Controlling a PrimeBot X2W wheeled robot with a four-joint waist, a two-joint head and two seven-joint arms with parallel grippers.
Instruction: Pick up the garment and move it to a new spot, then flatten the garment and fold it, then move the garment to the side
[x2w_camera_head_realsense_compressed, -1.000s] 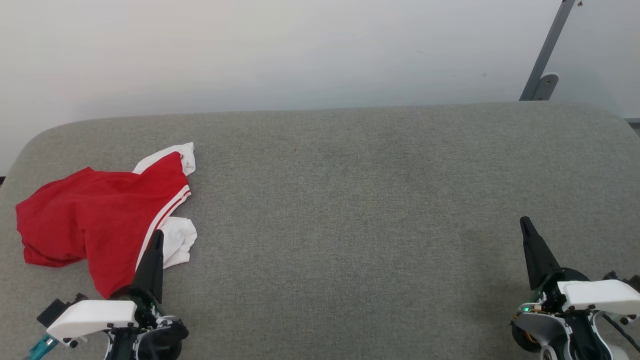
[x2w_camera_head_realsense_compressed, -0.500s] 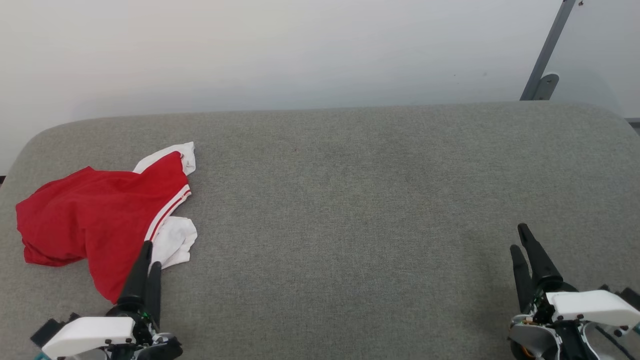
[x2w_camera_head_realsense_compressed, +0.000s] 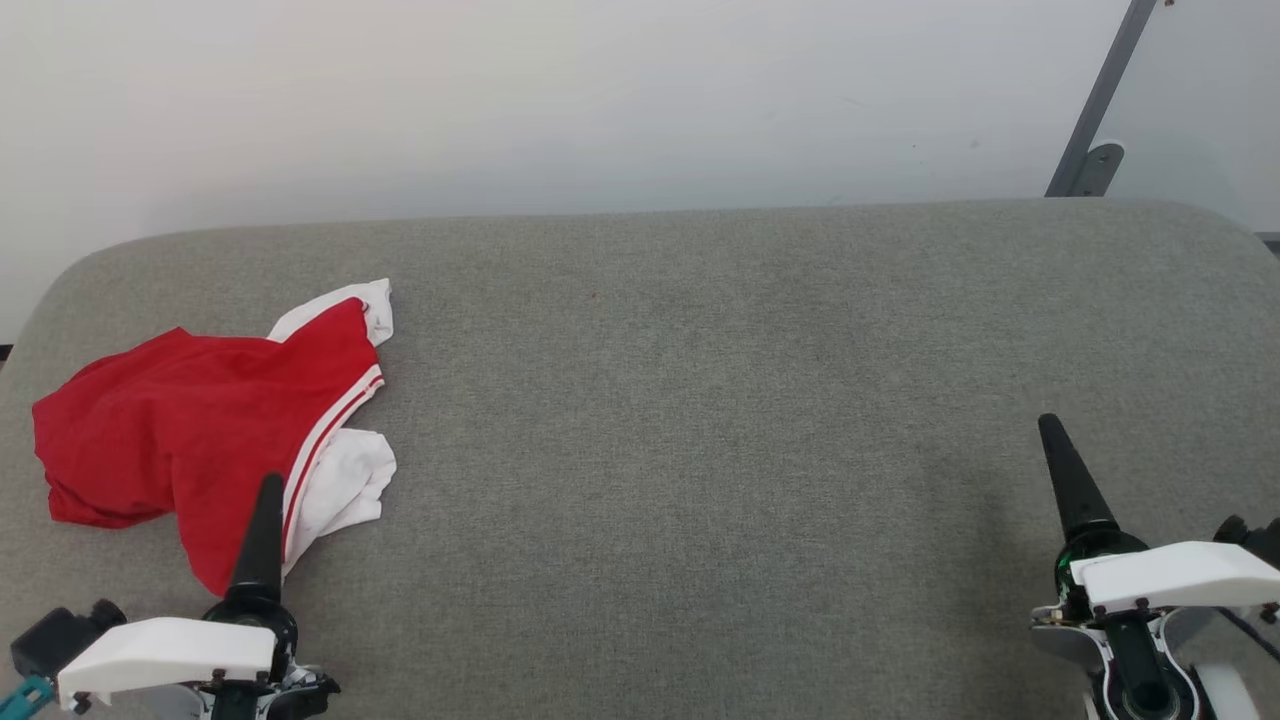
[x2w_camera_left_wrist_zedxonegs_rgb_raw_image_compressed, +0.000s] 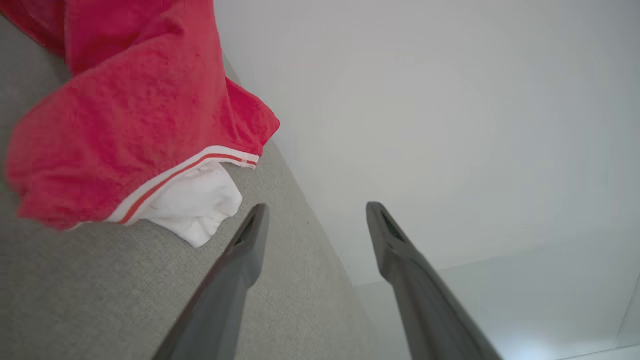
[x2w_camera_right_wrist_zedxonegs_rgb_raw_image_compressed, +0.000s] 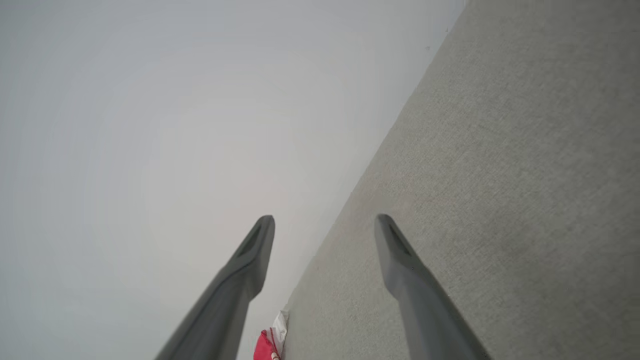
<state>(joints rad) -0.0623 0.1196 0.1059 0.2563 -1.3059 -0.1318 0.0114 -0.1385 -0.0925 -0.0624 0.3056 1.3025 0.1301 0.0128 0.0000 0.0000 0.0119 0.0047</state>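
The garment (x2w_camera_head_realsense_compressed: 190, 420) lies crumpled on the left part of the grey padded surface (x2w_camera_head_realsense_compressed: 700, 400). It is bright red, with white sleeve ends and a striped white-and-red edge. My left gripper (x2w_camera_head_realsense_compressed: 268, 490) hovers at its near edge, seen edge-on as one dark spike over the red cloth. In the left wrist view the left gripper (x2w_camera_left_wrist_zedxonegs_rgb_raw_image_compressed: 315, 212) is open and holds nothing, and the garment (x2w_camera_left_wrist_zedxonegs_rgb_raw_image_compressed: 130, 125) lies up and to the left of its fingers. My right gripper (x2w_camera_head_realsense_compressed: 1052, 428) is far off at the lower right. The right wrist view shows it (x2w_camera_right_wrist_zedxonegs_rgb_raw_image_compressed: 325, 222) open and empty, with the garment (x2w_camera_right_wrist_zedxonegs_rgb_raw_image_compressed: 265, 345) tiny and distant.
A pale wall rises behind the surface's far edge. A grey metal bracket (x2w_camera_head_realsense_compressed: 1090, 165) leans at the upper right. The surface's rounded left corner (x2w_camera_head_realsense_compressed: 60, 290) lies just beyond the garment.
Both grippers went from shut to open. The left one slid a little leftward and nearer; the right one dipped, then rose again. The garment lies as before.
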